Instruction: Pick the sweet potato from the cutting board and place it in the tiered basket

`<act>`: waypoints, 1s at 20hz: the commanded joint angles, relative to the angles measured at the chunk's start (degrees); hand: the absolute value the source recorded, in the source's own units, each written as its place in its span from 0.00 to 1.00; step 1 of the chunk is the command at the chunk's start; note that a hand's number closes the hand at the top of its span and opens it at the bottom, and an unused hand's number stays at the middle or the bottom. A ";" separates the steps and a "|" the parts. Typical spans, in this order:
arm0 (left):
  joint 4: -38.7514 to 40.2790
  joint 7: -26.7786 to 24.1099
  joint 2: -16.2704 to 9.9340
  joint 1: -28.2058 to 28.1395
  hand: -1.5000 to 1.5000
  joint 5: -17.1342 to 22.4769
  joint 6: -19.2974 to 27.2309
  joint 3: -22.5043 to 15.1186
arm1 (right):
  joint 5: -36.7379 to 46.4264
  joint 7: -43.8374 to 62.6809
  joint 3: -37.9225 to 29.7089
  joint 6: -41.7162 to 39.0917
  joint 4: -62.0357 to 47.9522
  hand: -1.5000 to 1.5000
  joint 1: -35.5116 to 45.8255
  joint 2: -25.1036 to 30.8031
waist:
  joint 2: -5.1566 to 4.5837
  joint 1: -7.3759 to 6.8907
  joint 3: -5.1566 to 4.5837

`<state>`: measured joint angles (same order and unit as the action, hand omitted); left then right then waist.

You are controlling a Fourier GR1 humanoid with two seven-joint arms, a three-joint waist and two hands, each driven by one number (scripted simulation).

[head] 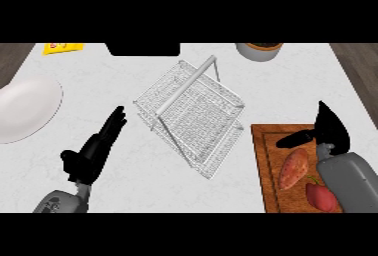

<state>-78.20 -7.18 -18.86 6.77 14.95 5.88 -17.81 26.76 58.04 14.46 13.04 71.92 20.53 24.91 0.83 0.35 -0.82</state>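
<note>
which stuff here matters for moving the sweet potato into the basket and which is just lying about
Belongs to the job:
- orange-brown sweet potato
- brown wooden cutting board
- silver wire tiered basket
- black right hand, above the board

Lying about:
- dark red vegetable on the board
- white plate
- grey pot
- yellow packet
- black left hand, resting open

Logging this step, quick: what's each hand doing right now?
Left hand: open, fingers straight, holding nothing.
Right hand: open above the cutting board, holding nothing; sweet potato not gripped.
</note>
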 commanded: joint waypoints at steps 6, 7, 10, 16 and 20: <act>0.39 -0.30 1.22 -0.88 0.50 -0.56 0.64 -0.02 | -2.29 26.98 2.14 -18.77 11.91 0.00 8.71 -0.06 | 0.24 0.90 0.46; 0.55 -1.41 1.05 -1.02 0.50 -1.03 1.17 0.57 | -1.70 27.03 2.31 -18.50 12.70 0.00 7.54 -0.52 | 0.15 1.01 0.50; 1.03 -1.52 1.34 -1.64 0.50 -0.09 0.05 0.82 | 3.32 27.11 1.31 -16.55 12.09 0.00 7.68 -0.67 | 0.16 1.18 0.46; 1.63 -1.05 1.23 -0.29 0.50 -0.06 -0.14 1.68 | 4.75 27.16 -0.26 -20.28 7.45 0.00 2.18 -1.64 | -0.17 1.42 0.53; 2.46 -0.53 2.69 1.91 0.50 -0.83 0.60 1.50 | 6.88 27.18 -2.66 -18.73 6.89 0.00 1.21 -6.43 | -0.37 1.17 0.60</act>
<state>-76.26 -8.06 -17.49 7.67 14.59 5.50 -16.30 31.90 71.47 12.94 -3.59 78.47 22.48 21.88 0.52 1.38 -0.28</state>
